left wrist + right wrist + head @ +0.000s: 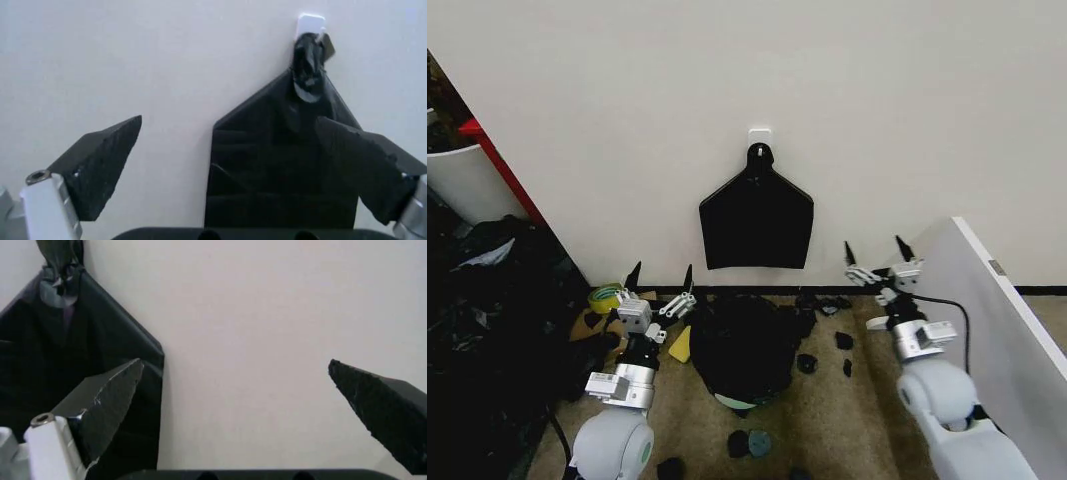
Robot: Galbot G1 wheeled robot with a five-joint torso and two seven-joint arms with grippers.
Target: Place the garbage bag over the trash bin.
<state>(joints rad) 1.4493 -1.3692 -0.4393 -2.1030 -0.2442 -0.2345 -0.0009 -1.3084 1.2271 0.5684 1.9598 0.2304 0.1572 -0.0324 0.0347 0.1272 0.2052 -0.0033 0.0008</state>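
On the floor directly before the robot, between its two arms, stands the trash bin, with the garbage bag draped over its top so that just a sliver of pale wall shows at the near lower side. Small black scraps lie scattered on the floor around it, mostly toward the right and nearer the robot. The left gripper hovers just beside the bag's left edge, fingers spread and holding nothing; the right gripper hangs farther off to the bag's right and at about the same height, also spread wide and empty. A white panel crowds the right arm's outer side, and a dark heap of clutter closes in on the left, leaving a narrow lane of floor. Beyond the bin, a flat black bundle of bags hangs from a white hook on the wall. The left wrist view frames that bundle between its fingers; the right wrist view catches the bundle to one side, with bare wall between its fingers.
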